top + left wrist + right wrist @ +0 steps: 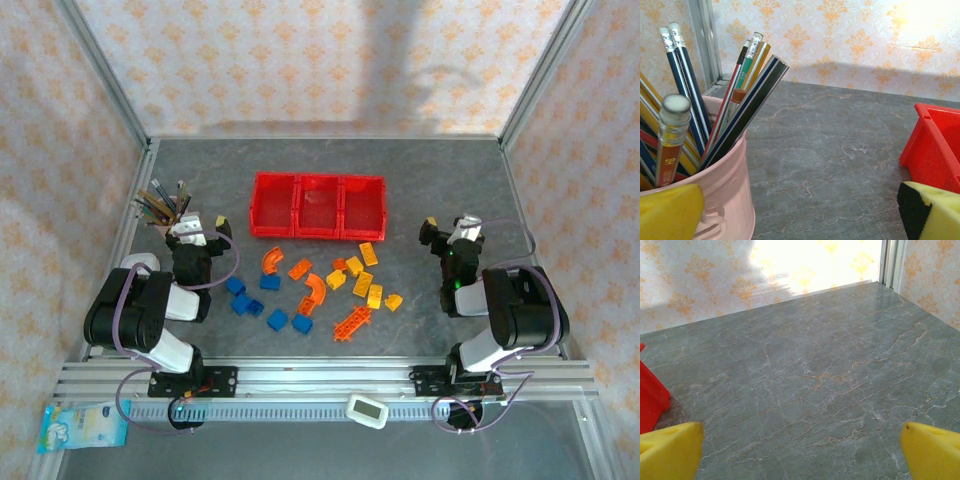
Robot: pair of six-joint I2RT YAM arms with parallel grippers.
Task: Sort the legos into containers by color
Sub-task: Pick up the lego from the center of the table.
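Observation:
Three joined red containers (pixel 318 206) stand in a row at the middle back of the table. In front of them the legos lie loose: blue ones (pixel 250 302) to the left, orange ones (pixel 314 286) in the middle with a lattice piece (pixel 352 322), yellow ones (pixel 366 282) to the right. My left gripper (pixel 203 224) hovers open left of the pile, beside the pencil cup. In the left wrist view the left gripper (pixel 800 220) holds nothing, and a container corner (pixel 935 145) shows at the right. My right gripper (pixel 448 228) is open right of the pile; the right gripper (pixel 801 455) spans bare table, with a container corner (pixel 650 400) at the left.
A pink cup (pixel 715 190) full of pencils (pixel 163 207) stands at the back left, close to my left fingers. Metal frame rails (pixel 130 120) and patterned walls enclose the table. A small white device (pixel 366 410) and a blue packet (pixel 82 427) lie by the front rail.

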